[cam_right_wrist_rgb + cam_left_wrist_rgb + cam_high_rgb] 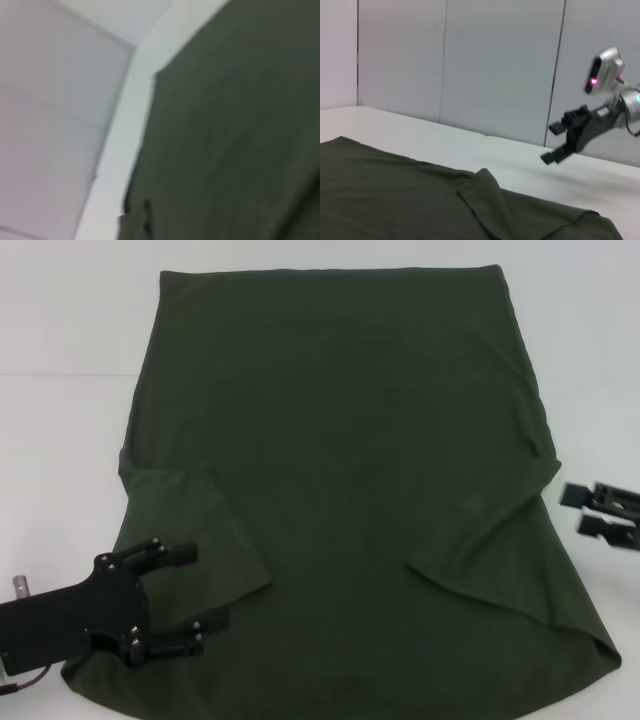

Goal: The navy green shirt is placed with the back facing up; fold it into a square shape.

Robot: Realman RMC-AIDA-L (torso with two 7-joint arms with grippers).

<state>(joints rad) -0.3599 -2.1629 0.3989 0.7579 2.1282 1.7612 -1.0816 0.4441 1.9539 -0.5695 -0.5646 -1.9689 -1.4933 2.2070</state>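
Your left gripper (185, 602) sat nearest the head camera, hovering at the near left corner of the white table (60, 460) — its 2 black fingers (172, 554) were spread apart with nothing between them, the tips over the navy green shirt (340, 480) beside the folded-in left sleeve.

You had the shirt lying flat across the middle of the table, plain side up, its straight hem toward the far edge and its wider end running off toward the near edge. Both short sleeves were turned in over the body: 1 lay as a flap near the left edge of the cloth, the other as a longer diagonal fold on the right. A few soft creases showed along the right side.

Your right gripper (592, 512) hung at the table's right edge, just beside the shirt but apart from it. Its 2 fingers were spread and empty — the left wrist view (556, 142) showed the same gap, raised above the tabletop.
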